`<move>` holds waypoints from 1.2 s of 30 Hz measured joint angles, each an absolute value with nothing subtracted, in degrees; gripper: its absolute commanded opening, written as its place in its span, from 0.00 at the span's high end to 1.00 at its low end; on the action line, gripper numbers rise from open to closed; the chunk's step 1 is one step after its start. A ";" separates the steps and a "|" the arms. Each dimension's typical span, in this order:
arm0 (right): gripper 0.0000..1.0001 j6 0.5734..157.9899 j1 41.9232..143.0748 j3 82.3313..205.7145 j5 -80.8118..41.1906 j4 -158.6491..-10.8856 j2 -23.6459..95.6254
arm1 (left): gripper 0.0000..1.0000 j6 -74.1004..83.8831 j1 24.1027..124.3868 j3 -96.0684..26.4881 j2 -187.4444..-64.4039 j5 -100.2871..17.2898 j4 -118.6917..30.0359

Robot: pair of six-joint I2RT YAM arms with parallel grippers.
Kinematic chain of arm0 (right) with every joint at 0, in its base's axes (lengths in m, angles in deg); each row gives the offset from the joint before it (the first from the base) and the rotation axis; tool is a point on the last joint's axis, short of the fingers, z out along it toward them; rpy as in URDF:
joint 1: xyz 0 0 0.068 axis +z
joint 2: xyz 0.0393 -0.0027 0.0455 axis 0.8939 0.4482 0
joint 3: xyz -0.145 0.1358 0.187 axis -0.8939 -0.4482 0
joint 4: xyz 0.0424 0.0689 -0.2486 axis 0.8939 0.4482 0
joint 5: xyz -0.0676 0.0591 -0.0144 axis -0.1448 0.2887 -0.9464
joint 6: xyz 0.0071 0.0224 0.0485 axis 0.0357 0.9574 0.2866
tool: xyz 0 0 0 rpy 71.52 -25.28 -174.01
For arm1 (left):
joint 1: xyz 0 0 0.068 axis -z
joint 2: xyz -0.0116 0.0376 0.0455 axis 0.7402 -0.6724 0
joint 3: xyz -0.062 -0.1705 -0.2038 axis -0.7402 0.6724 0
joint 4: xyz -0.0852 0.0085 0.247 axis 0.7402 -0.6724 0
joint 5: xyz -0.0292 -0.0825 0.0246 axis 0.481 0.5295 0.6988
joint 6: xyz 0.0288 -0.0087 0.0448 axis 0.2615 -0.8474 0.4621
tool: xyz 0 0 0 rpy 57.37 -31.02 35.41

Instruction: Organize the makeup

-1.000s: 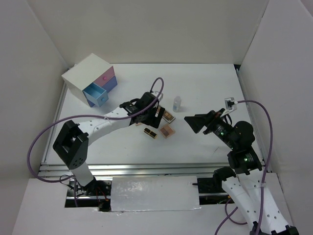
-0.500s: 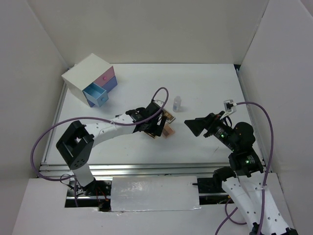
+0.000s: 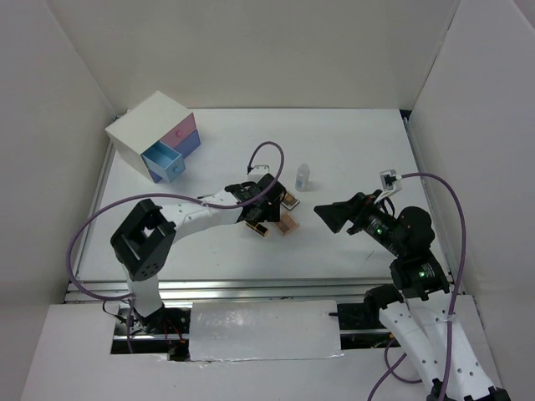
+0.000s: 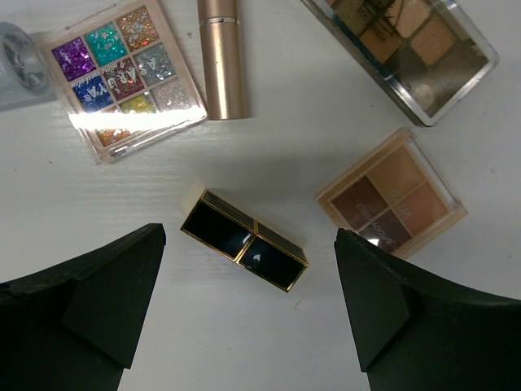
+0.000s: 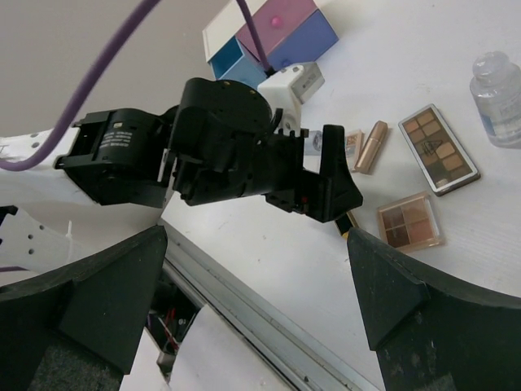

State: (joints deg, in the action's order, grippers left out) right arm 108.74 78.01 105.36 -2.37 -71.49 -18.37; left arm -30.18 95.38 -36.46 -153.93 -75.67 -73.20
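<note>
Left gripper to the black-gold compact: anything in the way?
Nothing visible. The left gripper has its jaws open on either side of the black-gold compact. The brown four-pan palette lies close on one side but apart; the glitter palette and rose-gold tube lie beyond.

Bright, even light from above; shadows faint and soft.
A white glare band crosses the multicoloured palette (image 4: 122, 81) in the left wrist view; the table (image 3: 351, 150) looks washed out, small details sharp.
</note>
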 measured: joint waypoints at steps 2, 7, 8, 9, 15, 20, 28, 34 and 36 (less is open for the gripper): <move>0.00 108.67 78.01 105.36 -2.35 -71.41 -18.39 | 0.01 -30.27 95.36 -36.53 -154.92 -76.33 -73.85; 0.00 108.61 78.01 105.34 -2.11 -71.60 -18.20 | 0.01 -35.97 95.38 -36.01 -154.74 -78.95 -76.63; 0.00 108.67 78.01 105.27 -1.93 -71.84 -18.02 | 0.01 -37.70 95.45 -35.24 -154.24 -79.58 -76.43; 0.00 108.80 77.98 105.14 -1.63 -72.19 -17.82 | 0.01 -39.41 95.45 -34.28 -153.63 -80.04 -76.41; 0.00 108.98 77.98 104.64 -0.62 -72.43 -16.51 | 0.02 -48.13 95.49 -32.31 -153.19 -80.76 -75.75; 0.00 108.69 77.98 104.66 -0.47 -72.33 -16.47 | 0.08 -52.45 95.62 -32.09 -154.22 -80.87 -74.18; 0.00 107.89 77.98 104.73 -0.47 -71.84 -16.49 | 0.52 -56.17 95.95 -31.13 -158.13 -82.01 -73.46; 0.00 107.73 77.98 104.84 -0.45 -71.63 -16.43 | 1.00 -57.46 96.58 -28.79 -155.90 -84.33 -74.62; 0.00 107.76 77.98 104.86 -0.45 -71.60 -16.40 | 1.00 -57.33 96.80 -28.60 -154.00 -85.42 -76.47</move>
State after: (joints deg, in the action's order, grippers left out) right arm 107.76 77.98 104.86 -0.45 -71.60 -16.40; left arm -57.33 96.80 -28.60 -154.00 -85.42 -76.47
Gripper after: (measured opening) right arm 0.997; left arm 0.396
